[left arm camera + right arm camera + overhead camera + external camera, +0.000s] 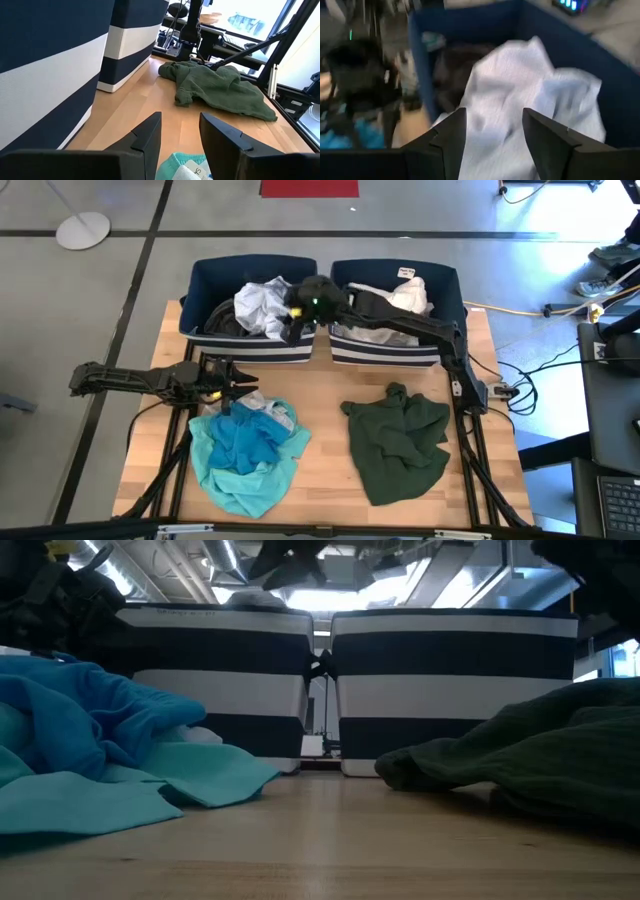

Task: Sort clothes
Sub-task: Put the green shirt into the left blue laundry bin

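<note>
A turquoise garment (245,448) lies crumpled on the table's near left and shows in the low view (100,745). A dark green garment (400,442) lies at the near right and shows in the left wrist view (220,87). My left gripper (240,377) is open just over the turquoise garment's far edge (182,167). My right gripper (292,315) is open over the left navy bin (250,345), above a white garment (520,90) that lies on dark clothes (222,320). I cannot tell whether it touches the garment. Another white garment (405,295) lies in the right bin (395,350).
The two striped bins stand side by side along the table's far edge with a narrow gap (320,690) between them. Bare wood (325,450) lies between the two garments on the table. The right arm (420,325) stretches across over the right bin.
</note>
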You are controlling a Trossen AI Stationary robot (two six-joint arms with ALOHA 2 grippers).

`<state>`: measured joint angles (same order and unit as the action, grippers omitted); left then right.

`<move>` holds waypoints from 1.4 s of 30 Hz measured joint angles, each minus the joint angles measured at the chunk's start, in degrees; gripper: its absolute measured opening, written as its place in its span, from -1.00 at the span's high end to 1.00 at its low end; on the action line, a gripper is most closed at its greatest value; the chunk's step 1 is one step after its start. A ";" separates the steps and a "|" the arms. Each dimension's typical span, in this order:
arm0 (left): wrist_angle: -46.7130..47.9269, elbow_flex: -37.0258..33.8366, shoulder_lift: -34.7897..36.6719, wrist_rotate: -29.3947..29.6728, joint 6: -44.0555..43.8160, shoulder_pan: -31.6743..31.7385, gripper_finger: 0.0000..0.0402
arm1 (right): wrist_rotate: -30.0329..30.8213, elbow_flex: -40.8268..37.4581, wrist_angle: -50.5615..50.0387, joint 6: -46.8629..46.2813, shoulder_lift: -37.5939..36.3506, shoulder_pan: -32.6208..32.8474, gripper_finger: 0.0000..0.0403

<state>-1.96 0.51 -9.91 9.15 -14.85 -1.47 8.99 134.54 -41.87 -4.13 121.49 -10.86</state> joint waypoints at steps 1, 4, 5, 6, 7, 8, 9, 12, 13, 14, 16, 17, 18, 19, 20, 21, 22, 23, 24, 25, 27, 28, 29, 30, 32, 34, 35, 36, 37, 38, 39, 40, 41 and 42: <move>0.00 0.00 0.00 -0.01 0.00 -0.01 0.38 | 0.80 -0.08 -1.80 -0.60 -0.90 1.26 0.04; 0.00 0.00 -0.03 -0.20 -0.57 -0.01 0.38 | 1.44 0.09 -8.70 -3.75 -5.00 5.92 0.04; 0.07 0.00 -0.09 -0.52 -1.07 -0.01 0.38 | 1.14 0.25 -11.20 -5.43 -6.13 7.78 0.04; 0.18 0.00 -0.09 -1.08 -1.29 -0.01 0.38 | 0.96 0.31 -14.52 -7.40 -7.09 9.79 0.04; 0.22 0.00 -0.09 -1.57 -1.34 -0.03 0.38 | 1.31 0.28 -18.37 -9.53 -7.65 11.92 0.04; 0.30 0.00 -0.20 -1.94 -1.38 -0.03 0.38 | 2.15 0.21 -21.62 -11.61 -7.74 14.25 0.04; 0.36 0.01 -0.28 -2.09 -1.36 -0.03 0.38 | 3.40 0.12 -24.59 -13.39 -7.53 16.75 0.04; 0.37 0.01 -0.82 -2.14 -0.86 -0.03 0.38 | 9.04 -0.49 -34.15 -20.11 -6.98 24.32 0.04; 0.37 0.01 -1.06 -2.14 -0.81 -0.02 0.38 | 10.66 -1.16 -36.16 -23.32 -6.99 26.92 0.04; 0.37 0.00 -1.18 -2.14 -0.77 0.00 0.38 | 11.87 -2.27 -38.44 -26.64 -7.07 29.19 0.04; 0.36 0.00 -1.65 -2.10 0.14 0.01 0.38 | 13.58 -5.80 -41.59 -32.65 -7.04 33.60 0.04; 0.37 0.00 -1.73 -2.10 0.27 0.01 0.38 | 14.46 -7.87 -41.96 -35.54 -6.85 35.71 0.04; 0.37 0.00 -1.73 -2.07 0.28 0.01 0.38 | 15.61 -10.10 -42.35 -38.34 -6.79 37.48 0.04; 0.31 0.00 -1.77 -1.84 0.28 0.01 0.38 | 16.57 -12.40 -42.58 -41.13 -6.82 38.93 0.04; 0.17 0.00 -1.77 -1.32 0.45 0.01 0.38 | 17.33 -14.83 -42.50 -43.89 -7.16 40.37 0.04; 0.02 0.00 -1.80 -0.82 0.55 0.01 0.38 | 17.36 -17.37 -42.44 -46.81 -7.65 41.52 0.04; -0.14 0.00 -1.82 -0.15 0.68 0.01 0.38 | 16.87 -19.99 -42.43 -49.53 -8.12 42.42 0.04; -0.33 0.00 -1.80 0.51 0.73 0.01 0.38 | 16.00 -22.65 -42.42 -52.14 -8.61 43.21 0.04; -0.32 0.00 -1.77 0.98 0.72 0.01 0.38 | 15.31 -25.47 -42.34 -54.45 -9.05 43.84 0.04; -0.22 0.02 -1.80 1.20 0.72 0.01 0.38 | 14.75 -28.13 -42.15 -56.65 -9.49 44.33 0.04; -0.33 0.02 -1.81 1.62 0.70 0.01 0.38 | 13.83 -33.36 -40.98 -59.99 -10.77 44.96 0.04; -0.56 0.00 -1.79 1.79 0.70 0.01 0.38 | 13.37 -35.94 -39.97 -61.22 -11.80 45.25 0.04; -0.62 0.01 -1.79 1.85 0.70 0.01 0.38 | 12.75 -38.46 -38.70 -62.31 -12.81 45.55 0.04; -0.58 0.00 -1.77 1.90 0.53 0.01 0.38 | 12.22 -40.83 -36.95 -63.18 -13.82 45.50 0.04; -0.43 0.01 -1.78 1.97 0.24 0.01 0.38 | 11.12 -45.68 -32.46 -63.90 -15.83 45.50 0.04; -0.41 0.00 -1.81 1.99 0.22 0.01 0.38 | 10.89 -49.87 -27.88 -64.09 -17.94 45.37 0.04; -0.42 0.00 -1.81 1.99 0.20 0.01 0.38 | 10.95 -51.54 -25.69 -64.15 -19.00 45.33 0.04; -0.40 0.00 -1.81 1.99 0.20 0.01 0.38 | 10.96 -53.15 -23.97 -64.18 -20.15 45.14 0.04; -0.36 0.00 -1.83 1.99 0.20 0.01 0.38 | 10.92 -54.56 -22.86 -64.28 -21.15 44.86 0.04; -0.35 0.01 -1.84 1.99 0.17 0.01 0.38 | 10.83 -55.83 -22.09 -64.72 -22.00 44.86 0.04; -0.37 0.00 -1.83 1.99 0.15 0.01 0.38 | 10.71 -56.94 -21.47 -65.27 -22.75 44.86 0.04; -0.35 0.00 -1.82 1.99 0.15 0.01 0.38 | 10.73 -57.87 -20.93 -65.97 -23.40 44.86 0.04; -0.35 0.00 -1.84 1.99 0.15 0.01 0.38 | 10.91 -58.55 -20.58 -66.37 -23.99 44.86 0.04; -0.35 0.02 -1.84 1.99 0.11 0.01 0.38 | 11.21 -59.03 -20.22 -66.56 -24.53 44.88 0.04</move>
<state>-2.31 0.53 -11.75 11.14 -14.74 -1.45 20.20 75.51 -62.09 -70.69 96.95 34.02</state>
